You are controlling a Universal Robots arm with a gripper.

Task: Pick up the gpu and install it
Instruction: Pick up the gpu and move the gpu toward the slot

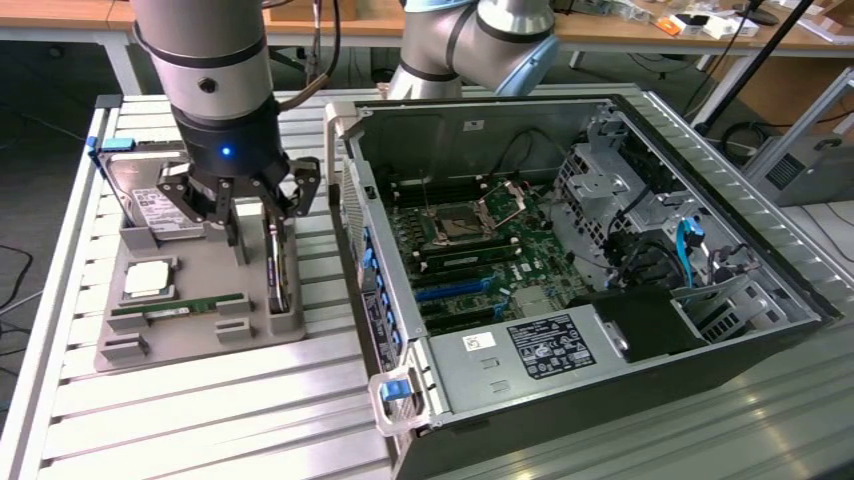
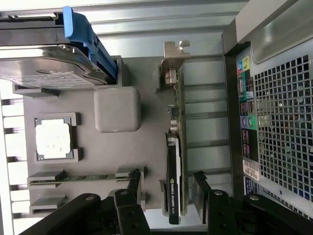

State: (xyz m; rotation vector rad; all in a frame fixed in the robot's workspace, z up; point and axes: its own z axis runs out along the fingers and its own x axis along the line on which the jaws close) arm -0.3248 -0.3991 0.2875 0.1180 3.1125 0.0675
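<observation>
Now, left of the open computer case (image 1: 467, 112) in the exterior view, a grey tray (image 1: 187, 340) holds the gpu (image 2: 174, 196) on edge in its slot. The gripper (image 2: 167, 182) straddles the card, its fingers (image 2: 134, 188) spread with a gap on each side, unclamped.

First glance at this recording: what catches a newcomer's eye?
The open computer case, its motherboard exposed, dominates the exterior view's right. On that view's left the arm's hand hangs low over a grey parts tray, jaws open on either side of the gpu, which stands on edge in its slot, not yet lifted.
</observation>
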